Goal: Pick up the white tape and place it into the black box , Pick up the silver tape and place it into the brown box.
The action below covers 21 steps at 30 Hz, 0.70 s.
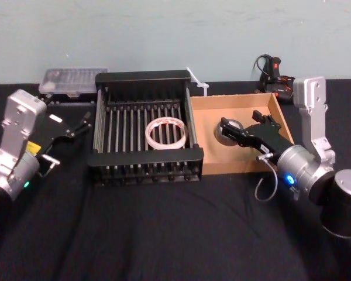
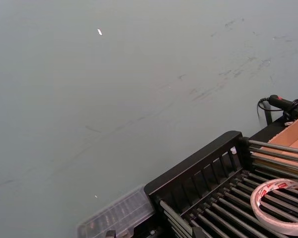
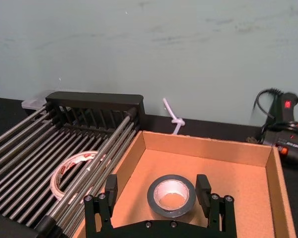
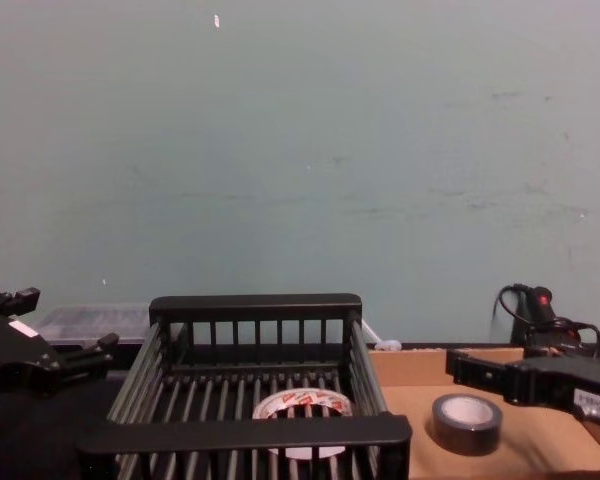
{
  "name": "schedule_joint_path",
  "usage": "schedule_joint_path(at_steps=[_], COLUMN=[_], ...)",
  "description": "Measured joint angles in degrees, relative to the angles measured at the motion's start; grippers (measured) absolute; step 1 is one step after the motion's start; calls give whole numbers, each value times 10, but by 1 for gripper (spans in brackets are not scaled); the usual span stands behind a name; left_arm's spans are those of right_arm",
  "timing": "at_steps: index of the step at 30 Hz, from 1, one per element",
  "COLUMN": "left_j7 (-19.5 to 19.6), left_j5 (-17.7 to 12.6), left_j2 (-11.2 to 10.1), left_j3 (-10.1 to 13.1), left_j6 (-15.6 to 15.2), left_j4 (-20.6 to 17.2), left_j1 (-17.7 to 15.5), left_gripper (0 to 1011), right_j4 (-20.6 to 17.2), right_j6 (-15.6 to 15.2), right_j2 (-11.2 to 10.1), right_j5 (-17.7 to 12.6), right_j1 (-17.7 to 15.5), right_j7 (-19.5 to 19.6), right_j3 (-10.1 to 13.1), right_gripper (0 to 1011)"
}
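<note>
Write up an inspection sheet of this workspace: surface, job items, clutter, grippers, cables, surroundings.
Surface: black cloth-covered table.
Job's things: white tape lies flat on the slats of the black box; silver tape lies flat on the floor of the brown box.
Clutter: clear plastic case behind the black box; white zip tie; black hand tool at the far right.
Grippers: left gripper open, beside the black box; right gripper open, fingers above and clear of the silver tape.
Cables: grey cable looping at the right wrist; the tool's cord.
Surroundings: pale green wall.
</note>
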State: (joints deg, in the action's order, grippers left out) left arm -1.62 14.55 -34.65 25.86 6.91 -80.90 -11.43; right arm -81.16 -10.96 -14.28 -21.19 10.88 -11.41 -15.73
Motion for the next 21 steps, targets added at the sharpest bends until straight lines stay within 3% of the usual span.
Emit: schedule_joint_path(at_steps=[15,21], left_j7=[0,0], left_j5=[0,0], left_j2=[0,0], left_j3=[0,0], left_j6=[0,0], left_j4=[0,0], left_j1=[0,0], left_gripper=[1001,1001], right_j4=[-66,-85], right_j6=[69,103], right_j2=[7,10], right_j5=[54,92], right_j1=[-74,-102], right_j7=[33,52], right_j3=[13,13], right_gripper=[1002,1002])
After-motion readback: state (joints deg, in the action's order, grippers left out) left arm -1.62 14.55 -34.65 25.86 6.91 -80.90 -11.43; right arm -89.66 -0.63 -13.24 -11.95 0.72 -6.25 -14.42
